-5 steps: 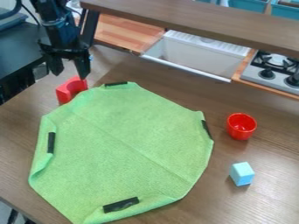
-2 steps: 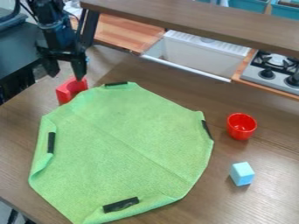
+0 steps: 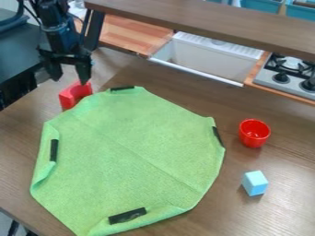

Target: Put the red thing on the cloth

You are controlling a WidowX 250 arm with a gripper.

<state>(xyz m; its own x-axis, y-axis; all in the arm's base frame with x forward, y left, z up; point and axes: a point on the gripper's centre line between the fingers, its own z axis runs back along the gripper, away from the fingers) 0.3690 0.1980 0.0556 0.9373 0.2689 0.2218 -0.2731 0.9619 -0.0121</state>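
Red block (image 3: pixel 66 97) just below claw (image 3: pixel 70 81)

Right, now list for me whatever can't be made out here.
- Camera view: the gap between the black two-finger gripper and the red block with a curved notch; the jaws overlap its top edge from this slant, so contact is unclear.
- Camera view: the tabletop under the green cloth, hidden by the cloth.
- Camera view: the rest of the pale grey stove, cut off by the right edge.
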